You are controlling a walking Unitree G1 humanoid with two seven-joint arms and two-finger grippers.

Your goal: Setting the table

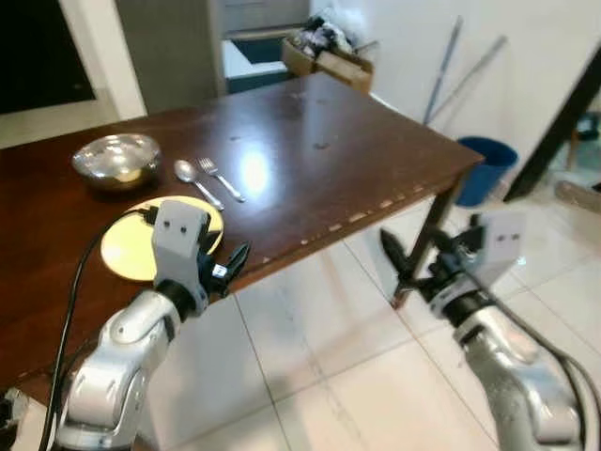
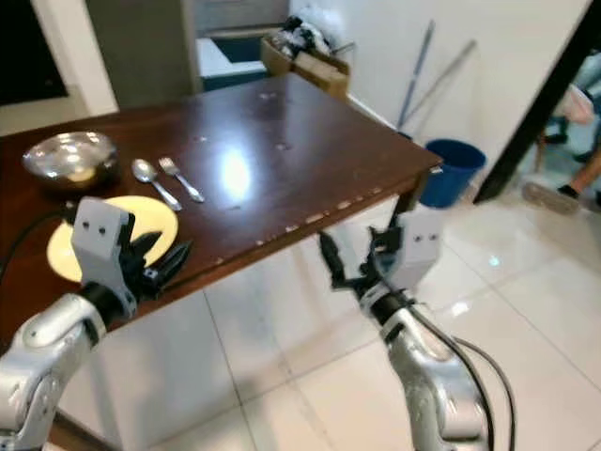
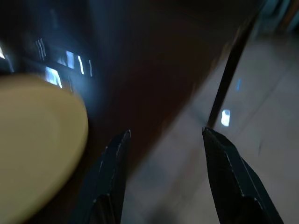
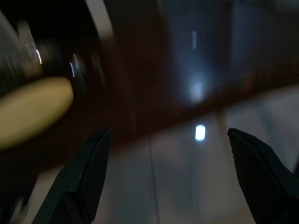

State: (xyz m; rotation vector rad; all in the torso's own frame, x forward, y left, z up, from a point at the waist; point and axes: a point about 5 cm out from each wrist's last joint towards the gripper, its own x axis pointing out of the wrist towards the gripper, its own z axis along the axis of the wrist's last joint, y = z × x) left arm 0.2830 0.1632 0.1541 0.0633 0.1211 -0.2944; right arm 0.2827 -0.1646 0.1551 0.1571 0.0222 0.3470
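Left claw (image 1: 228, 266) nearest, hovering at front edge of dark brown wooden desk (image 1: 310, 141), fingers spread, empty, just beside round yellow flat plate (image 1: 131, 246). Right claw (image 1: 410, 258) out over white tiled floor (image 1: 329, 348), off desk edge, fingers wide apart, empty. Shiny steel round bowl (image 1: 116, 160) behind plate near left end. Silver metal spoon (image 1: 194, 180) and silver metal fork (image 1: 220, 178) side by side, right of bowl, just behind plate. Blue round plastic bin (image 1: 485, 166) on floor past desk's far corner. Open cardboard boxes (image 1: 329, 58) beyond desk's far end.
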